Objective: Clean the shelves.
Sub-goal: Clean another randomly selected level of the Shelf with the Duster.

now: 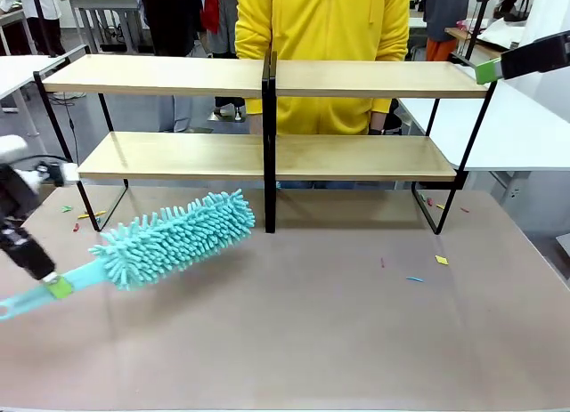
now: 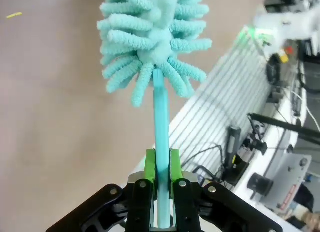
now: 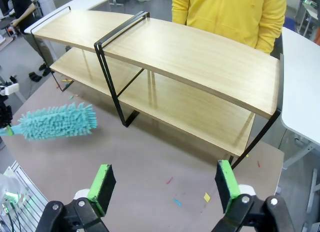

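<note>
The left gripper (image 2: 163, 154) is clenched on the thin handle of a teal microfibre duster (image 1: 174, 238), its green pads pressed against both sides of the stem. It works over the table's left edge, and the fluffy head points toward the black middle posts of the shelves (image 1: 178, 74), stopping short of them. The right gripper (image 3: 164, 165) hangs high at the right with its jaws spread wide, grasping nothing. The two racks stand side by side along the far edge of the beige table (image 1: 312, 341). Small coloured scraps (image 1: 441, 260) lie near the right rack's feet. A person in a yellow hoodie (image 1: 325, 29) stands behind the shelves.
</note>
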Controlling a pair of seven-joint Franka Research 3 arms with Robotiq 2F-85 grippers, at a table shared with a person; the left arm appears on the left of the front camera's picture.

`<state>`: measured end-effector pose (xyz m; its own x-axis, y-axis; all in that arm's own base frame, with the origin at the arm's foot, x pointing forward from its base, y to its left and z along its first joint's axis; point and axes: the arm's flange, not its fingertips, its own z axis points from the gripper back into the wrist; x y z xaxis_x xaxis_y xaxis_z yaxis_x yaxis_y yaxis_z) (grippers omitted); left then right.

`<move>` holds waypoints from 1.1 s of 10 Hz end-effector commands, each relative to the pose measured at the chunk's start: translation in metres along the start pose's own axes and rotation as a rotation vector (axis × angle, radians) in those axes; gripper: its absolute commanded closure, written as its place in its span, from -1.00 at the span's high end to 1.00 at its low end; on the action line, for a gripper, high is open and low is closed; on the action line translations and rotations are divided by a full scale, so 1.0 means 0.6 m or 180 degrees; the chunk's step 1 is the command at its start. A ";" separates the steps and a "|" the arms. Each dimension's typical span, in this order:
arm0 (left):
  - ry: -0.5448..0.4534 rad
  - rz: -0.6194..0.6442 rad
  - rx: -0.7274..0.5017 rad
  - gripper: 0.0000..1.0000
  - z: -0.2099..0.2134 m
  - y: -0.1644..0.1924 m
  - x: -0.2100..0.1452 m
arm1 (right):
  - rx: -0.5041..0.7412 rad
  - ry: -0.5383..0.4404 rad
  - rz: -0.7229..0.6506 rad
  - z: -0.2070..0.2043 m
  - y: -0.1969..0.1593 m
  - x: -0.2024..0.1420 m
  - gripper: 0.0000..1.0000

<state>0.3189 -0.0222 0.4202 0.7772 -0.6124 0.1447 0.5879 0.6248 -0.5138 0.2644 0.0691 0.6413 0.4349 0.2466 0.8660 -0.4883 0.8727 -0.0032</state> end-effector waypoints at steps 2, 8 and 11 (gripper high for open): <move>0.0019 0.0485 0.0237 -0.75 -0.089 0.024 0.024 | 0.0010 -0.0008 -0.0015 0.001 -0.002 0.001 1.00; -0.0907 0.1614 0.0558 -0.75 -0.076 0.091 0.072 | 0.0010 -0.0008 -0.0015 0.001 -0.002 0.001 1.00; -0.0726 0.1969 0.0716 -0.75 -0.051 0.098 0.033 | 0.0010 -0.0008 -0.0015 0.001 -0.002 0.001 1.00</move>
<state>0.3938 -0.0167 0.3656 0.9946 -0.0291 0.0993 0.0667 0.9137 -0.4008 0.2645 0.0691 0.6413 0.4351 0.2466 0.8659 -0.4883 0.8727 -0.0032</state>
